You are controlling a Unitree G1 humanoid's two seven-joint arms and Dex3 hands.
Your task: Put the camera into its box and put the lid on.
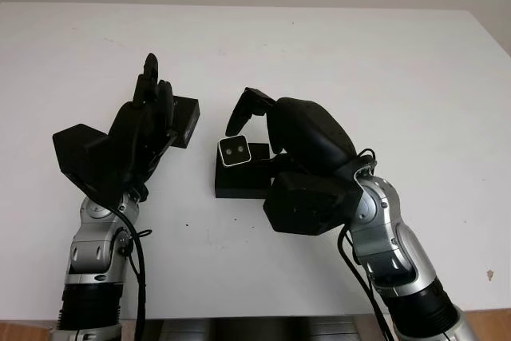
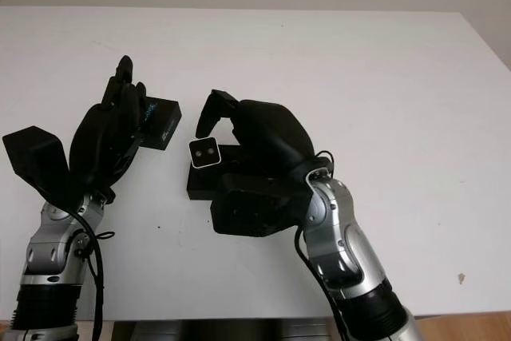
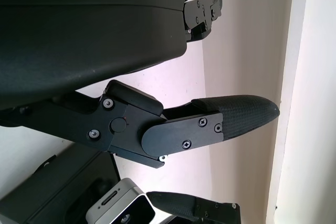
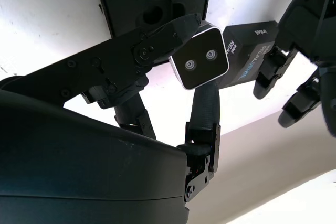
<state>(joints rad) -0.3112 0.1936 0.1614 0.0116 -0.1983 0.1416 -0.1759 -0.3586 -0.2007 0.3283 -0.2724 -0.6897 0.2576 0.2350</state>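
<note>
Holding the small silver two-lens camera (image 1: 235,151) in the right hand (image 1: 275,129) just above the open black foam-lined box (image 1: 239,183) on the white counter (image 1: 359,69), not yet seated, with the black rectangular lid (image 1: 185,121) beside the open left hand (image 1: 148,121), yet to go on.

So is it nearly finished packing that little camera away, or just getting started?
About midway. The right hand grips the silver camera just over the open black box, so it isn't seated inside yet. The left hand is by the lid, which sits on the table left of the box. Still left: lowering the camera in and fitting the lid.
</note>
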